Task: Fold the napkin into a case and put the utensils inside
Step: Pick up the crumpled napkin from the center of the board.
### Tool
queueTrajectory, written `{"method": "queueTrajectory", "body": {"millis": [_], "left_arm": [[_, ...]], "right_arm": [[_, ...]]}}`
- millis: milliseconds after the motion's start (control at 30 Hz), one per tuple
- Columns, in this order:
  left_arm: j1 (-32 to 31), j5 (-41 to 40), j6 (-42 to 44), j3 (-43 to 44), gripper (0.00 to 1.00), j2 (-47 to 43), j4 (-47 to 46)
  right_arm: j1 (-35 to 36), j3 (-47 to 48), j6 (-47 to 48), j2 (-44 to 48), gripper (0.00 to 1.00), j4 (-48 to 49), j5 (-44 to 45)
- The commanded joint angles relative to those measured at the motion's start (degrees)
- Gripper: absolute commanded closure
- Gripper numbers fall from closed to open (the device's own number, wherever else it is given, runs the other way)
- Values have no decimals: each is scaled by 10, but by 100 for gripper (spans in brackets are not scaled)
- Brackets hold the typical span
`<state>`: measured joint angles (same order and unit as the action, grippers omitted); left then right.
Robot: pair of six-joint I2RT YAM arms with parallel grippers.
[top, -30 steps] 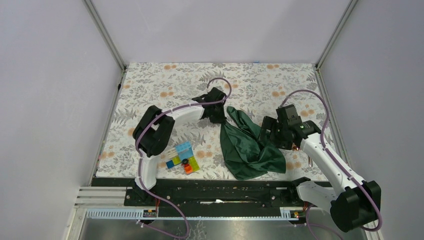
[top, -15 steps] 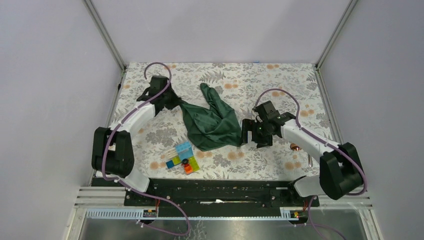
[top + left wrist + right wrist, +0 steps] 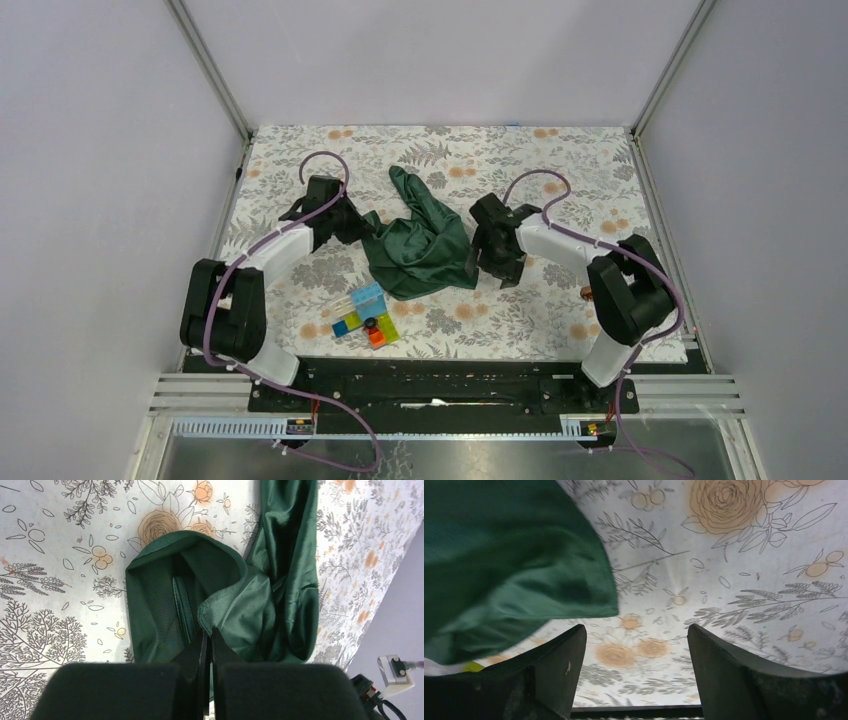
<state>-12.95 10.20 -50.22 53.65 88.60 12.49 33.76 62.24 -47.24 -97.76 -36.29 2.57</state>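
- watching from the overhead view, i see the napkin (image 3: 420, 248) as a rumpled dark green heap in the middle of the floral table covering (image 3: 560, 170). it is bunched and creased, nowhere near a flat case.
- the left gripper (image 3: 210, 639) reaches in from the left. its fingers are pressed together, clamped on a fold at the napkin's left edge.
- the right gripper (image 3: 635, 632) sits just beside the cloth's right edge. its fingers stand apart with only bare table covering between them. a corner of the green cloth lies up and to one side of the gap, not inside it.
- of the utensils, i can make out only a copper glint of the spoon (image 3: 587, 293), close by the right arm's elbow and well apart from the napkin. i cannot find the silver one in any view.
- a cluster of colourful blocks (image 3: 365, 315) sits near the front, just beside the napkin's lower left edge.
- what worries me:
- if i close the right fingers where they are, i judge they meet on nothing, because the corner is outside the gap.
- the cloth looks slick, so a hard pull to spread it could slide it out of the left pinch.
- the left pinch may hold several layers. then spreading would drag a bundle rather than open one edge.
- dragging the cloth forward could knock the blocks, and a swing of the right elbow could sweep the spoon away.
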Motion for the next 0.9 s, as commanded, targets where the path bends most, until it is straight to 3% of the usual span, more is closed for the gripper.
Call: {"method": "queueTrajectory", "body": {"millis": [0,200,400,700,867], "left_arm": [[0,0,4,-11,100,-50,-40],[0,-11,20,-13,100,-72,-28],[0,-36,44,-6,100,-85,-7],[1,-33,45,-9,100,-99,-9],[1,-38,46,-15,100,-108,-15]], "right_arm": [[14,80,-138,-46,19,-72,69],[17,151,-197,-138,23,-115,23],[18,133,-250,-149,27,-95,31],[29,191,-274,-169,27,-187,68],[36,200,-285,-181,26,-182,65]]}}
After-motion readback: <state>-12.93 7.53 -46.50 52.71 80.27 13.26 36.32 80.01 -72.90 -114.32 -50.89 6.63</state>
